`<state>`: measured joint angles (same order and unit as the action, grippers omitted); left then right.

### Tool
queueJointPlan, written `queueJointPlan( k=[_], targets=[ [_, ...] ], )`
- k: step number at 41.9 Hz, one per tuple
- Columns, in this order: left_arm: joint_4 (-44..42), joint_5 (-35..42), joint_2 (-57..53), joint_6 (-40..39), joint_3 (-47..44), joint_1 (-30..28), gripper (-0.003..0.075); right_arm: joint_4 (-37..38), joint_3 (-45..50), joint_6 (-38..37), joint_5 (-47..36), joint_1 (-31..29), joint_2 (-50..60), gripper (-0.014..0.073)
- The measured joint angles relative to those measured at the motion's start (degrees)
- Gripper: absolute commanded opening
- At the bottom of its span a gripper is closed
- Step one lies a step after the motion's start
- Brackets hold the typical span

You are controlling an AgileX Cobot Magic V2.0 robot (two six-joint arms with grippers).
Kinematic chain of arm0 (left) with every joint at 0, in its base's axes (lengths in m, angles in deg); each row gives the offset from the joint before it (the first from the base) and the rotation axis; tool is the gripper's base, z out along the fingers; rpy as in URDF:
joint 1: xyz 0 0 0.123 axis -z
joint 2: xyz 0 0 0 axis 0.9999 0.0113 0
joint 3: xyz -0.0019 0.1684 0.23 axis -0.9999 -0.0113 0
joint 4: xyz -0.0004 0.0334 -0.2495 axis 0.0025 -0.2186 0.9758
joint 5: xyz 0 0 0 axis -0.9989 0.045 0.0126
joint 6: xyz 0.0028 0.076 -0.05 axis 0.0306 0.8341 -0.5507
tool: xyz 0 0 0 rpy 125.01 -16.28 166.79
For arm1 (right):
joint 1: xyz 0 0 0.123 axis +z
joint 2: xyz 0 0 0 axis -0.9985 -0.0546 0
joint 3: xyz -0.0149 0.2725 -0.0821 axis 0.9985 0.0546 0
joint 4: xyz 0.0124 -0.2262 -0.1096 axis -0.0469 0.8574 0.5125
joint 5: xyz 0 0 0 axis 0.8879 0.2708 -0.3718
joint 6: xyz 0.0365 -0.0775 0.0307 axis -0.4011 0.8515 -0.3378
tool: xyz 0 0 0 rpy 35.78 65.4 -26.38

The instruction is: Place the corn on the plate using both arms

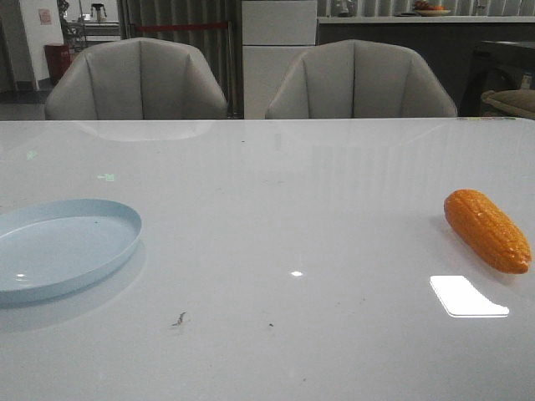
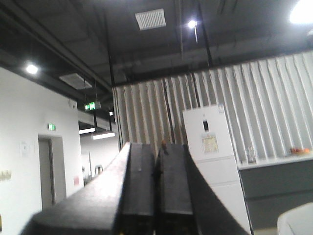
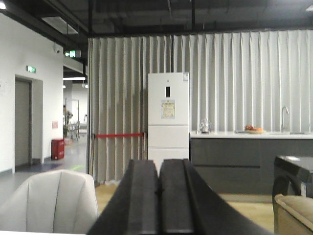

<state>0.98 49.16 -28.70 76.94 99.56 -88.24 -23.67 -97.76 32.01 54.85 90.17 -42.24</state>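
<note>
The orange corn (image 1: pixel 487 230) lies on the white table at the far right of the front view, its length slanting toward the front right. The pale blue plate (image 1: pixel 58 247) lies empty at the left edge of the table. Neither gripper shows in the front view. My left gripper (image 2: pixel 157 154) is shut with nothing between its fingers; its camera points up at the room's ceiling and curtains. My right gripper (image 3: pixel 159 169) is shut and empty too; its camera looks level across the room. Neither wrist view shows the corn or the plate.
Two grey chairs (image 1: pixel 138 79) (image 1: pixel 359 79) stand behind the table's far edge. A white fridge (image 3: pixel 168 115) and a dark counter (image 3: pixel 234 152) stand further back in the room. A bright light reflection (image 1: pixel 468 296) lies on the table in front of the corn.
</note>
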Motion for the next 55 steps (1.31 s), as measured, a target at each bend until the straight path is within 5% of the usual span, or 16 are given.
queueJointPlan(
  k=[17, 33, 41, 47, 55],
  targets=[
    [-0.03, -6.0, 24.74, 0.0, 3.14, 0.0, 0.009, 0.0, -4.22, -0.12, 4.97, 0.0, -23.53, 0.0056],
    [1.73, -15.17, 35.75, 0.0, 2.81, 0.0, 0.0099, -1.02, -4.22, -0.12, 14.3, 0.0, -35.49, 0.0058],
    [3.54, -15.64, 35.89, 0.0, 2.81, 0.0, 0.029, -1.08, -4.22, -0.12, 14.94, 0.0, -35.64, 0.0076],
    [3.78, -17.76, 35.89, 0.0, 2.81, 0.0, 0.0512, -1.08, -4.22, -0.12, 15.71, 0.0, -35.64, 0.0234],
    [4.73, -18.42, 36.02, 0.0, 2.81, 0.0, 0.053, -1.21, -4.22, -0.12, 18.75, 0.0, -35.64, 0.0419]
  ],
)
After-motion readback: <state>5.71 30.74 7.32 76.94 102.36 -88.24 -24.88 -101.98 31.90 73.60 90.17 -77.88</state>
